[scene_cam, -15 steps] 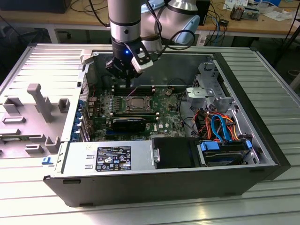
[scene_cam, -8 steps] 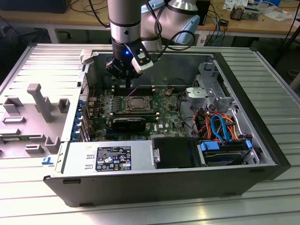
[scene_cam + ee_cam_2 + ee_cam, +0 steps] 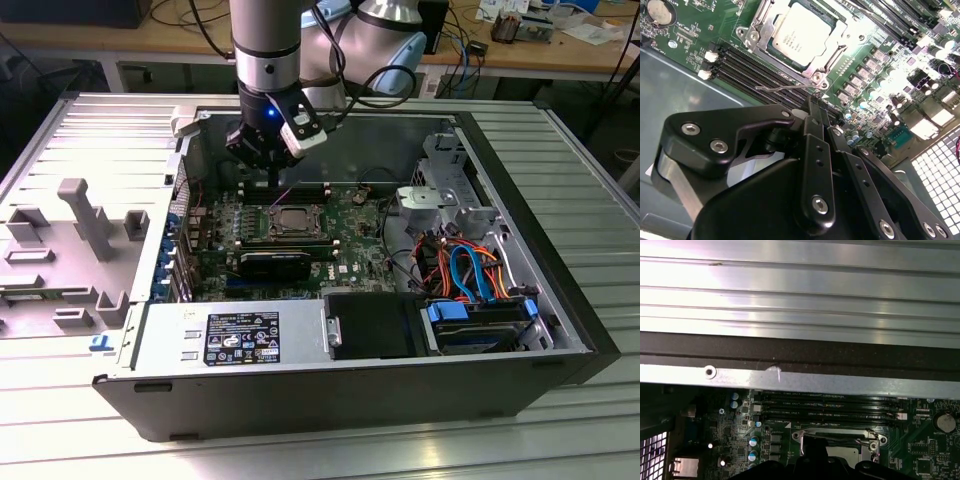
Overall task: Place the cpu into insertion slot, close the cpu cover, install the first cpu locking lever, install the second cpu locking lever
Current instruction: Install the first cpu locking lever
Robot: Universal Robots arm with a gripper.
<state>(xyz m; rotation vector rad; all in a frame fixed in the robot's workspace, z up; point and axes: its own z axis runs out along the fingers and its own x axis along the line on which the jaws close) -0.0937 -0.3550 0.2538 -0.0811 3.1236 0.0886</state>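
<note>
Green circuit board [image 3: 685, 35], speckled with small silver solder points. Dull silver-grey square cpu [image 3: 799, 35], dark print on its top. Bright silvery metal cpu cover [image 3: 757, 25] frames it. Long black memory slots [image 3: 750, 70] with white end clips. Matte black gripper [image 3: 815, 102], silver screw heads. Exterior view: orange and blue cables [image 3: 458, 272], black-and-white label [image 3: 248, 338], ribbed pale grey aluminium table [image 3: 560, 430].

Cpu [image 3: 799, 34] sits in insertion slot [image 3: 291, 222], cpu cover [image 3: 756, 25] lying over its edges. Memory slots [image 3: 755, 70] just beside socket; gripper [image 3: 816, 102] above them. Drive cage [image 3: 440, 195] at the exterior view's right.
</note>
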